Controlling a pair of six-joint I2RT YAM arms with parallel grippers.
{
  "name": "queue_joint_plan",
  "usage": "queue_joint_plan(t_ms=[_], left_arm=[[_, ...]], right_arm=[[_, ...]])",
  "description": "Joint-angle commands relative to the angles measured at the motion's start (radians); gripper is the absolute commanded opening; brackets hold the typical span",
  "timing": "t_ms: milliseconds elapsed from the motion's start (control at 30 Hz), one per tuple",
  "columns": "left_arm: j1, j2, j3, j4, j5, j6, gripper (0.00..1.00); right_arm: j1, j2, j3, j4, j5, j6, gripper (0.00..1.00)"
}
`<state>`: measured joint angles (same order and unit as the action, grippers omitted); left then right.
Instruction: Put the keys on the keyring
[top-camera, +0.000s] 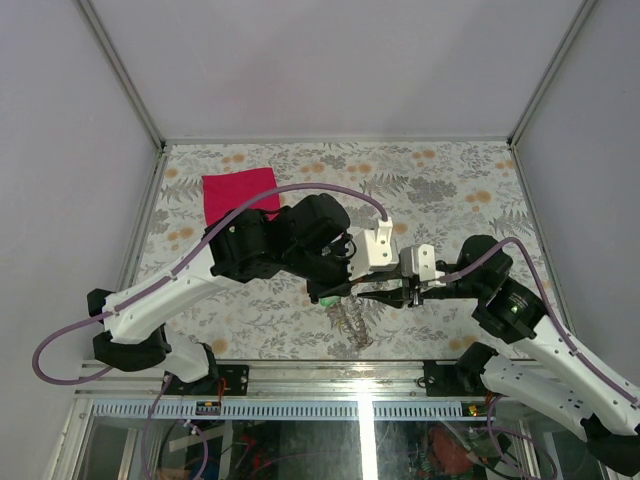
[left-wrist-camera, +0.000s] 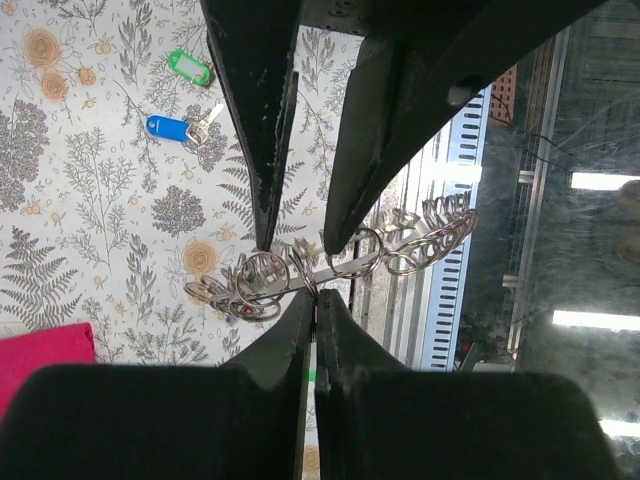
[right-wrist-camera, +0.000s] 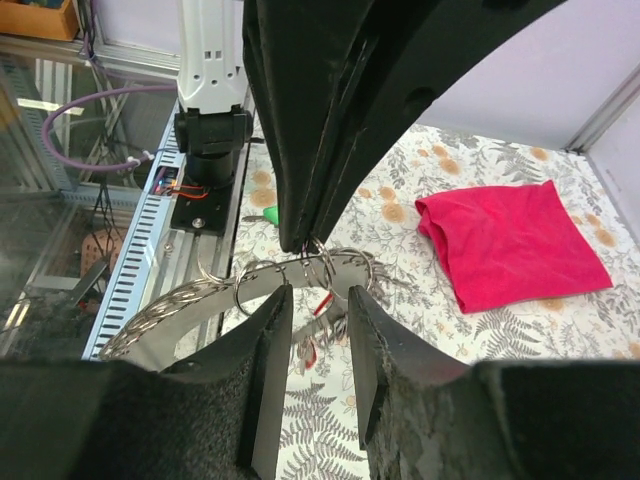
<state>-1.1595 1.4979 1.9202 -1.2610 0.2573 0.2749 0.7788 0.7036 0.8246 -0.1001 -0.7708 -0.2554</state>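
Observation:
The keyring (left-wrist-camera: 400, 255), a large grey coiled ring, hangs in the air above the table's near edge. My left gripper (left-wrist-camera: 316, 292) is shut on its band. In the right wrist view that same left gripper (right-wrist-camera: 305, 240) comes down from above and pinches the keyring (right-wrist-camera: 190, 300). My right gripper (right-wrist-camera: 320, 300) is open, one finger on each side of the band, touching nothing. A red-headed key (right-wrist-camera: 320, 304) dangles from the ring between those fingers. A green key (left-wrist-camera: 190, 68) and a blue key (left-wrist-camera: 168, 127) lie on the table, apart from both grippers.
A magenta cloth (top-camera: 240, 190) lies at the table's back left. The metal rail (top-camera: 330, 372) along the near edge runs just below the hanging keyring (top-camera: 352, 320). Both arms meet at the table's front middle.

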Motion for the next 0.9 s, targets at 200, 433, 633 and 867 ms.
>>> queue_joint_plan(t_ms=[200, 433, 633, 867], left_arm=[[-0.008, -0.005, 0.04, 0.002, -0.006, 0.015, 0.0], [-0.012, -0.008, 0.033, 0.0, -0.011, 0.015, 0.0], [-0.014, -0.004, 0.033, 0.001, -0.011, 0.018, 0.0], [-0.015, 0.002, 0.034, 0.0, -0.006, 0.02, 0.0]], right_arm=[[0.003, 0.016, -0.035, 0.158, -0.046, 0.021, 0.35], [0.003, 0.005, -0.045, 0.195, -0.031, 0.027, 0.35], [0.004, 0.005, -0.036, 0.199, -0.051, 0.049, 0.34], [0.003, 0.037, -0.058, 0.246, -0.091, 0.09, 0.28]])
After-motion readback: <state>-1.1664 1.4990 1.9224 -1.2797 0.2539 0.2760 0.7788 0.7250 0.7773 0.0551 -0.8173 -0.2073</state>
